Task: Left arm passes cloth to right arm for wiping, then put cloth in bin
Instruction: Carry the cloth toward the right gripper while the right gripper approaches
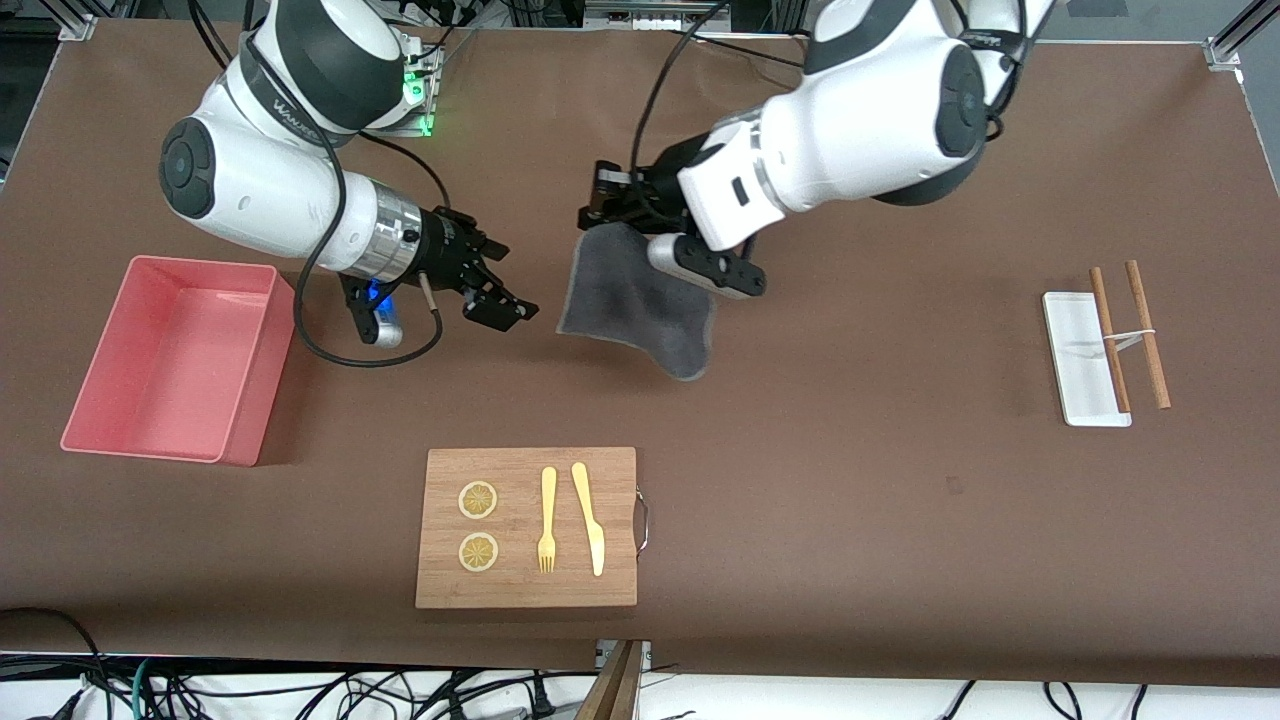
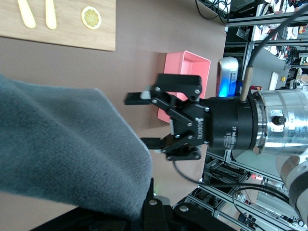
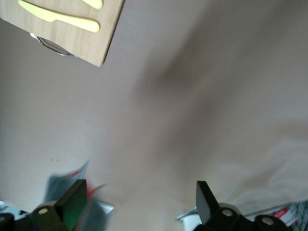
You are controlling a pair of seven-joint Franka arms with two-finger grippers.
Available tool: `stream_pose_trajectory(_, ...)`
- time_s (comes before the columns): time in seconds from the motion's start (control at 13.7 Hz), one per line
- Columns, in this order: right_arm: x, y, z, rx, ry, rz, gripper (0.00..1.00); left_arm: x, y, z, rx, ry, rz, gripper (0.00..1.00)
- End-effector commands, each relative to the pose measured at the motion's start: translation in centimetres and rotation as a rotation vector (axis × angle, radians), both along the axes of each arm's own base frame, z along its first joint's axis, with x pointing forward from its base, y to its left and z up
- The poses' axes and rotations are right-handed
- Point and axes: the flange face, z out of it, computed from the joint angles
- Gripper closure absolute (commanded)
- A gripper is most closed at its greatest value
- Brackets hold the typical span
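Note:
My left gripper [image 1: 597, 212] is shut on the top corner of the dark grey cloth [image 1: 640, 305], which hangs in the air over the middle of the table. In the left wrist view the cloth [image 2: 62, 144] fills the frame by my left gripper [image 2: 147, 211]. My right gripper [image 1: 512, 282] is open and empty, level with the cloth, a short gap from its edge on the right arm's side. It also shows in the left wrist view [image 2: 144, 120], jaws spread. In the right wrist view my right gripper [image 3: 139, 197] has nothing between its fingers. The pink bin [image 1: 262, 380] stands toward the right arm's end.
A wooden board [image 1: 527, 590] with two lemon slices, a yellow fork and a knife lies nearer to the front camera than the cloth. A white tray [image 1: 1085, 360] with two brown sticks [image 1: 1145, 335] sits toward the left arm's end.

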Motion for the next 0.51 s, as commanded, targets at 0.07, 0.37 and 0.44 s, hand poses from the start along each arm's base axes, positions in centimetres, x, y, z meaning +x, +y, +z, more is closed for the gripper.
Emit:
stream_pose_trajectory(0.07,-0.32,1.18,-0.31,0.033,0.046,-0.055,0.0,0.14,0.24,0.69,-0.02,0.013,0.032,1.0)
stream_pose_trajectory(0.37,-0.33,1.08,-0.16,0.042,0.055,-0.056,0.0,0.22,0.3,0.5,-0.017,0.015,0.031,1.0)
stream_pose_trajectory(0.44,-0.41,1.26,-0.14,0.043,0.057,-0.058,0.0,0.16,0.3,0.52,-0.018,0.016,0.03,1.0)
